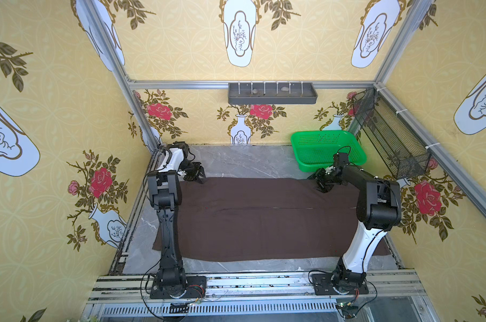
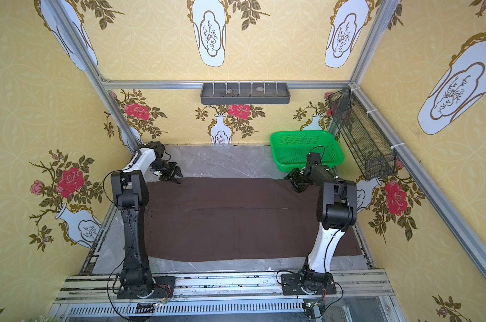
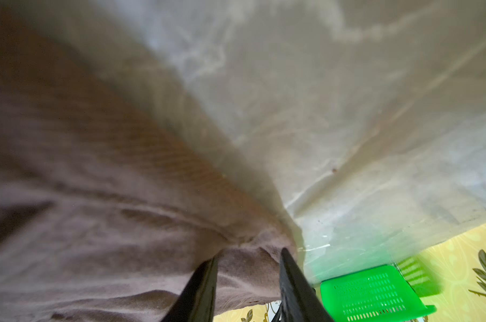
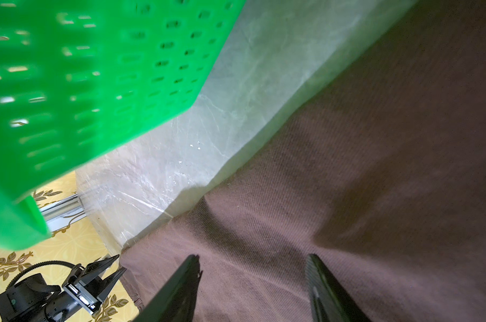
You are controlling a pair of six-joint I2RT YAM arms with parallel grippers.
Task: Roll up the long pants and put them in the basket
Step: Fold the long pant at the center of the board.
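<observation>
So the long pants (image 1: 264,223), a big plain dark brown pair in soft matte fabric, lie spread flat on the grey marble tabletop (image 1: 236,161), running side to side between the two arms; a faint lengthwise line crosses the middle. The far edge is pretty straight and leaves a wide bare strip of marble up to the back wall; the near edge leaves only a thin strip before the aluminium rail (image 1: 264,278) the arm bases sit on; both ends run past the arms and get close to the table's sides, so basically no spare room there.

The left gripper (image 1: 199,178) is down at the far edge near the left end; in the left wrist view its fingers (image 3: 205,287) stand partway apart with a pucker of cloth between them, right at the edge beside bare marble; can't tell if the cloth is actually pinched or just straddled.

The right gripper (image 1: 319,184) is at the far edge toward the right end, jaws spread wide, tips down at the fabric just inside the edge, nothing held; the right wrist view shows flat cloth between the fingers (image 4: 317,278).

Tight spot: the green perforated plastic basket (image 1: 322,147) sits in the back right corner, just beyond the far edge and near the right gripper, with a narrow band of marble between it and the pants; the black wire mesh rack (image 1: 389,139) hangs on the right wall above.
</observation>
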